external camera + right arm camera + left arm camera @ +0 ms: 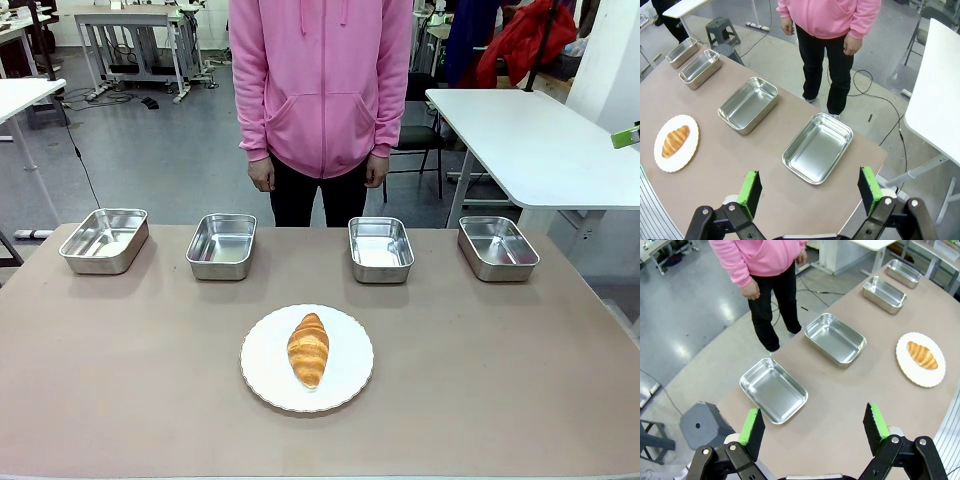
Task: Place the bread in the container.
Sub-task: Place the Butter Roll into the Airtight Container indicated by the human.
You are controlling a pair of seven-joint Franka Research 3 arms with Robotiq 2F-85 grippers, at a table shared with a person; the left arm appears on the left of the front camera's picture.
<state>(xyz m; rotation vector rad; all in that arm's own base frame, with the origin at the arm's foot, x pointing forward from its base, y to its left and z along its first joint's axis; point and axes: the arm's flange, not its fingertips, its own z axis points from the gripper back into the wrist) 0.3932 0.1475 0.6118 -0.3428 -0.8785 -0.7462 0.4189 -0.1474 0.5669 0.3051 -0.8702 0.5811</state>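
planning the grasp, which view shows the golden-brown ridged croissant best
The front view: the golden-brown ridged croissant lies centred on the round white scalloped plate, ridges and both tapered ends clear. Each wrist view shows it smaller, oblique, off to one side.

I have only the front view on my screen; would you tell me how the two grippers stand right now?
Observer: The left gripper is open, well above the left end of the table, with the leftmost tray just ahead of it.
Operator: Thank you, and the right one?
Observer: The right gripper is open and empty too, with the rightmost tray just ahead of it.
Operator: Is either near the croissant?
Observer: No; in both wrist views the croissant lies far off to the side on its white plate.
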